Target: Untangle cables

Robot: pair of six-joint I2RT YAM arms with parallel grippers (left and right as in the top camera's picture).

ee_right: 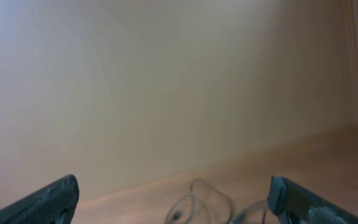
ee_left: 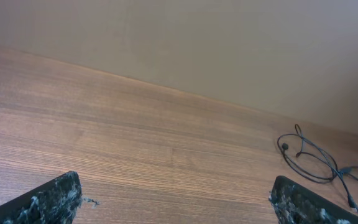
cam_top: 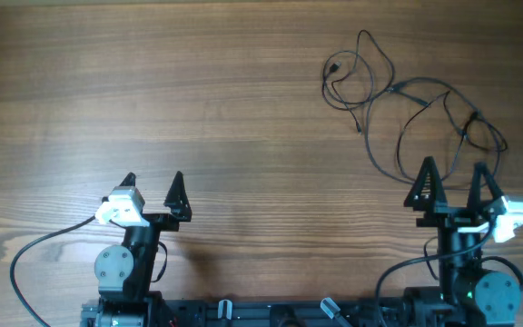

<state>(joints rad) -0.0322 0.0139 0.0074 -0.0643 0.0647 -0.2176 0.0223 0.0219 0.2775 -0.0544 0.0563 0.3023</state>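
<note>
- cables [cam_top: 398, 88] in 1 tangle on table [cam_top: 152, 91];
- right gripper [cam_top: 453, 164] just beside cables, jaws spread, empty;
- left gripper [cam_top: 152, 177] well apart from cables, jaws spread, empty.

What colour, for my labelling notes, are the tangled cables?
The cables are black, clearest in the overhead view.

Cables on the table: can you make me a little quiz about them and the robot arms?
1. True or false: a robot arm is holding the cables.
2. Which arm are the cables nearer to? A) left B) right
3. Fill in: both arms' jaws are ____.

Key: 1 false, nothing touches them; 2 B, the right arm; 3 open.
</note>
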